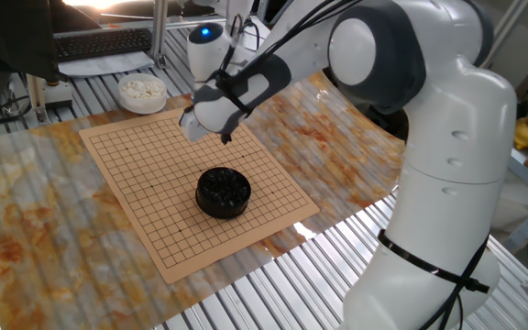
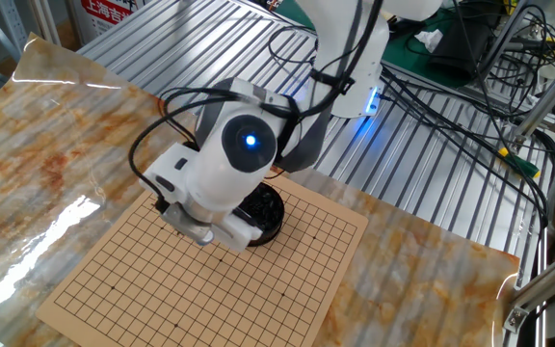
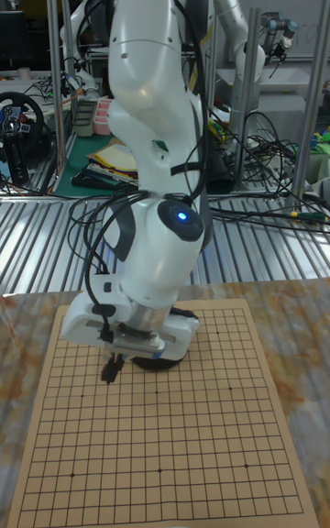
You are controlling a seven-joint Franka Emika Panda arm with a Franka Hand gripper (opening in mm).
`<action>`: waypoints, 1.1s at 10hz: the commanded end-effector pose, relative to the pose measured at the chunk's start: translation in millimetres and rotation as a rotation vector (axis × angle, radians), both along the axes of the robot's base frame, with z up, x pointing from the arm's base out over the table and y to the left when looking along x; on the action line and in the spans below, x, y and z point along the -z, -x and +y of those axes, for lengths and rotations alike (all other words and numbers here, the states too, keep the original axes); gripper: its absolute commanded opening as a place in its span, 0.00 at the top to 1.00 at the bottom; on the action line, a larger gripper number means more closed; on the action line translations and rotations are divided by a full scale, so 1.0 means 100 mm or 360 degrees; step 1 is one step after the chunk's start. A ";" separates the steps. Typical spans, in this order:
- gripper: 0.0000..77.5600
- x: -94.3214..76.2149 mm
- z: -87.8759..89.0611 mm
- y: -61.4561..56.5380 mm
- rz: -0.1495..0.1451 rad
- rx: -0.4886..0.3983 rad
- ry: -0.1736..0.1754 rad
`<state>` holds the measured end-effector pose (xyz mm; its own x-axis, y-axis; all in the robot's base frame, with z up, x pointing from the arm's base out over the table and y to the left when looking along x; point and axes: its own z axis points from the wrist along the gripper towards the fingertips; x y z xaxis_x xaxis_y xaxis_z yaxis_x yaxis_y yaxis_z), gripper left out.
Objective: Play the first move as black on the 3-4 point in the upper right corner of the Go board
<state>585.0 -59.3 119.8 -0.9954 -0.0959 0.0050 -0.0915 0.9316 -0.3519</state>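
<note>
over go board (image 1: pixel 145 197): claw (image 3: pixel 112 368) tips too small to tell if holding a stone

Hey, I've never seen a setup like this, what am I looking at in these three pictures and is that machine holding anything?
It is one white robot arm working over a wooden Go board, filmed by three fixed cameras: one from one side of the table, one from another side, and a tall one facing the arm across the board. On the board sits a black bowl of dark stones; a white bowl of white stones stands on the table beside it. The arm's claw hovers just above the grid. Its tips are too small to tell whether they pinch a stone.
</note>
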 end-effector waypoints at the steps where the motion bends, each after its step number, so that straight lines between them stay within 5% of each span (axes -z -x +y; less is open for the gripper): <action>1: 0.99 0.19 -0.25 -0.04 -0.0017 -0.0098 0.0120; 4: 0.99 0.21 -0.26 -0.04 -0.0012 -0.0108 0.0152; 11: 0.99 0.26 -0.40 -0.03 -0.0002 -0.0120 0.0107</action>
<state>587.7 -93.1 95.7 -0.9870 -0.1605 0.0126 -0.1507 0.8939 -0.4221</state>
